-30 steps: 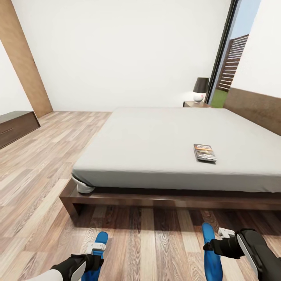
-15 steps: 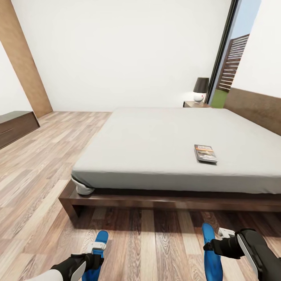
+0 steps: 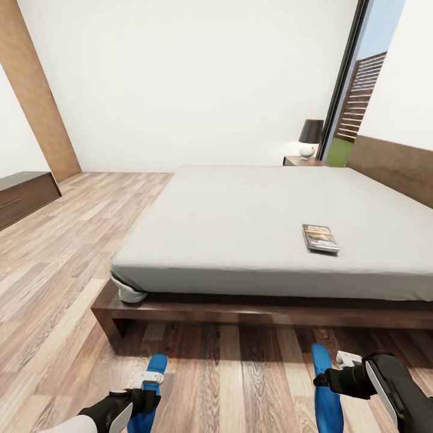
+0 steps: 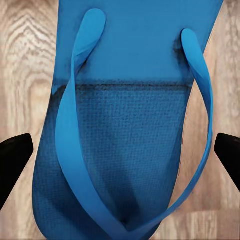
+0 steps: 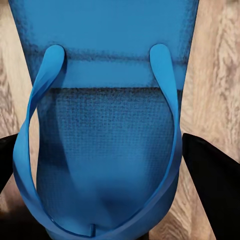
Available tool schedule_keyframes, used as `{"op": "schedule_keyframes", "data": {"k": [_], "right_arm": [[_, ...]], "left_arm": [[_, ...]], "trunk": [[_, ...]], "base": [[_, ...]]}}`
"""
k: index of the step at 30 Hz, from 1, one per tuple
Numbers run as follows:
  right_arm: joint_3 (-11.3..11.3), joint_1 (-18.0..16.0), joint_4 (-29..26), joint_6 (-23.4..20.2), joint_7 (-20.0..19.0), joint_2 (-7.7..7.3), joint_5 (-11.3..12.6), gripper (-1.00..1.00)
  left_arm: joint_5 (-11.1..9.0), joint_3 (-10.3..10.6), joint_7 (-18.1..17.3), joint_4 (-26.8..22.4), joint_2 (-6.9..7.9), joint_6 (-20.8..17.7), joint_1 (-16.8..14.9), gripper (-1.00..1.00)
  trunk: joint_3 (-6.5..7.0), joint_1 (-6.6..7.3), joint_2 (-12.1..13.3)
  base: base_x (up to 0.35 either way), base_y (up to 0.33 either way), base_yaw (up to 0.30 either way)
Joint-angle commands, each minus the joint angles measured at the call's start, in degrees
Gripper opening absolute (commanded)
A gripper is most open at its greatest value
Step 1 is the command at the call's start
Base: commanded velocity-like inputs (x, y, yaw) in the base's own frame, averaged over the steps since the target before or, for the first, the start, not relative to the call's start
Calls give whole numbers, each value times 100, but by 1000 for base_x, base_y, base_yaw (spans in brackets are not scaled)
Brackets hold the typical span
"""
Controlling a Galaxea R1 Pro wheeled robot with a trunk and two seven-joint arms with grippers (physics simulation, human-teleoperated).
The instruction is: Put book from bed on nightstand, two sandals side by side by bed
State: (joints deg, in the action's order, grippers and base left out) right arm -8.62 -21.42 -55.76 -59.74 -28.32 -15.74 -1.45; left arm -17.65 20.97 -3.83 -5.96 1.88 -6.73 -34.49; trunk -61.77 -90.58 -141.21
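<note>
The bed (image 3: 252, 210), with a pale-grey mattress on a dark frame, stands in front of me. The book (image 3: 320, 238) lies near the mattress's near right edge. A nightstand (image 3: 300, 160) stands at the bed's far side. Low in the head view, my left gripper (image 3: 147, 388) is shut across one blue sandal (image 3: 155, 367), and my right gripper (image 3: 337, 373) is shut across the other blue sandal (image 3: 325, 391). Each wrist view shows a sandal (image 4: 130, 125) (image 5: 105, 125) between black fingertips (image 4: 12, 155) (image 5: 215, 180), above the plank floor.
A lamp with a dark shade (image 3: 310, 137) stands on the nightstand. A long dark dresser (image 3: 24, 195) runs along the left wall. A tall window (image 3: 355, 102) lies beyond the bed. Open wood floor (image 3: 66, 252) stretches left of the bed.
The whole picture has shifted a little, so the camera moved: bed and book slid slightly right and down. Both grippers and their sandals keep the same place in the view.
</note>
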Motion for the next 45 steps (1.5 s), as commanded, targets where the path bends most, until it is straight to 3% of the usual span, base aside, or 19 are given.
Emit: {"op": "schedule_keyframes", "data": {"k": [1,45], "right_arm": [[-6,-3,-5,-26,-24,1,-14,-100],[1,-3,4,-26,-24,-6,-22,-100]], "left_arm": [[-50,51,12,-12,3,-19,1,-100],[-40,65,6,-10,-4,279,4,-100]], "trunk": [[-5,1,-2],[-5,1,-2]], "base": [[68,72,0],[35,90,0]]}}
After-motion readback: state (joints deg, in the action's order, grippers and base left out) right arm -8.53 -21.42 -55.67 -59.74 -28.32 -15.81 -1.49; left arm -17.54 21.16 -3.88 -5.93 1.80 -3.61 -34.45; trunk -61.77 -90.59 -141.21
